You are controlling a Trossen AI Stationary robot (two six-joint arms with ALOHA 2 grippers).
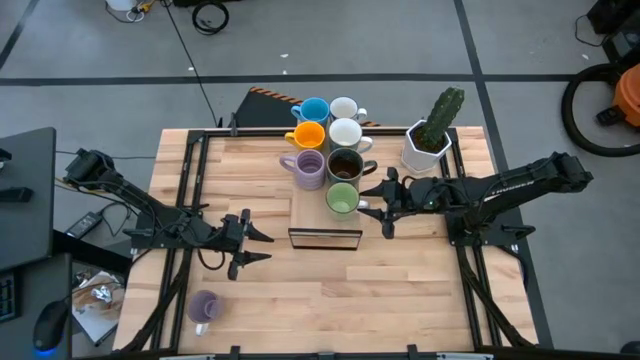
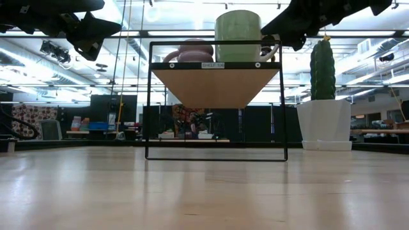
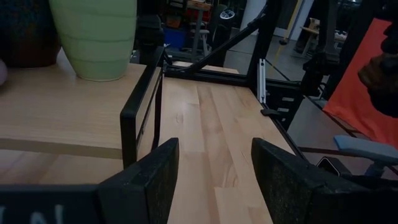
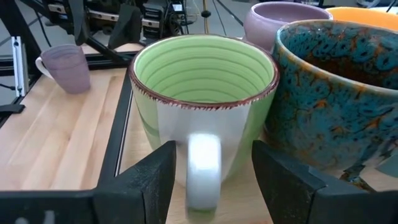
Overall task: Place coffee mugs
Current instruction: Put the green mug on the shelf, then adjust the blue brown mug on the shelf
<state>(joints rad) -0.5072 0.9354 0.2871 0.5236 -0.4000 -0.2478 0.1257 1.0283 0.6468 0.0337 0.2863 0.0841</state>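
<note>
From above, my right gripper (image 1: 385, 205) sits spread, empty, just beside the glossy green ribbed mug (image 1: 342, 199) on the wooden shelf w/ black frame (image 1: 325, 238); left gripper (image 1: 243, 245) also spread, lone lavender mug (image 1: 203, 307) nearer the front edge. Right wrist cam: white handle (image 4: 203, 169) between my fingers, so a careless pull-back could prob. snag it and tip the mug.

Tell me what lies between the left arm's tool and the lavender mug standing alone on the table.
Nothing: in the high view, only bare wooden tabletop separates the open left tool from the lone lavender ceramic mug near the front edge.
</note>
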